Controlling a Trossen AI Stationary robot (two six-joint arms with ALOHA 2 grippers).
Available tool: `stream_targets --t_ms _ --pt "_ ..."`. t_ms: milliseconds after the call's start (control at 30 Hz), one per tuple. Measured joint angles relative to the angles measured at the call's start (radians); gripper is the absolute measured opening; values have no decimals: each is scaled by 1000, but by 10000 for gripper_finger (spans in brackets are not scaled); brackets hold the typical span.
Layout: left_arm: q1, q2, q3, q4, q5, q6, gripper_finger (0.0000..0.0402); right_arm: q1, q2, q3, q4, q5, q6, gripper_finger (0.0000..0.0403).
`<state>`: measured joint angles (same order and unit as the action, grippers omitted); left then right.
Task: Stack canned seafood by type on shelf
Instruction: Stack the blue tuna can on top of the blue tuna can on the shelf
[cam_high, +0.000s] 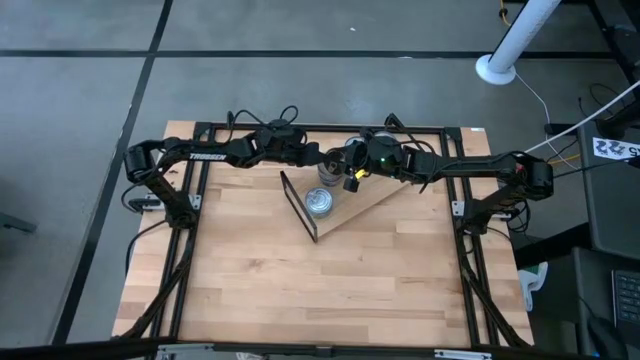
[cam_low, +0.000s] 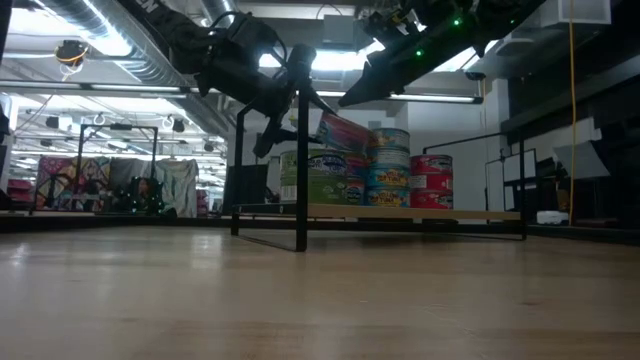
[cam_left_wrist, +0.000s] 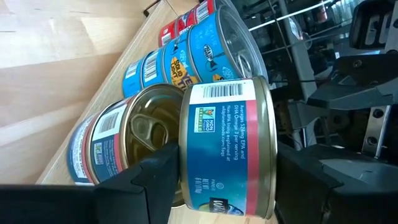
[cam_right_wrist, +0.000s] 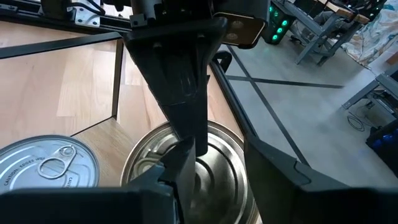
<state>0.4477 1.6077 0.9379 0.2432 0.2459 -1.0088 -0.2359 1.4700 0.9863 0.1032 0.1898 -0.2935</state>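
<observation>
Wooden table (cam_high: 330, 290) first: both arms meet over its 12 o'clock edge, above the shelf (cam_high: 365, 208), and that is where you are working. Your left claw (cam_left_wrist: 230, 180) is clamped on a blue-and-red tin (cam_left_wrist: 227, 124), one finger flat on the lid and the other on the base, so the tin hangs tipped a little from flat. The right claw (cam_right_wrist: 211, 180) sits right up against that same tin from the 3 o'clock side; I cannot tell whether it has closed on anything. Just behind the held tin stands a gold-lidded tin (cam_left_wrist: 143, 130), with the blue tins (cam_left_wrist: 205, 50) and the red tins (cam_left_wrist: 180, 25) stacked beyond it along the board. The main risk, as I judge it, is the tilt: release now and the tin may land on its rim, and a sideways swing could knock the neighbouring stacks over. The two claws are also close enough to collide if either one turns. The black wire frame (cam_high: 298, 205) closes off the shelf at 9 o'clock, so your free room lies toward 6 o'clock, over the bare tabletop.
</observation>
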Motion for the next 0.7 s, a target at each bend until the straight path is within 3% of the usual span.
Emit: stream_targets --t_ms 400,700 --pt "8 0 0 -1 -3 -20 323 0 0 0 0 0 0 138" --pt "25 0 0 -6 -7 14 337 0 0 0 0 0 0 138"
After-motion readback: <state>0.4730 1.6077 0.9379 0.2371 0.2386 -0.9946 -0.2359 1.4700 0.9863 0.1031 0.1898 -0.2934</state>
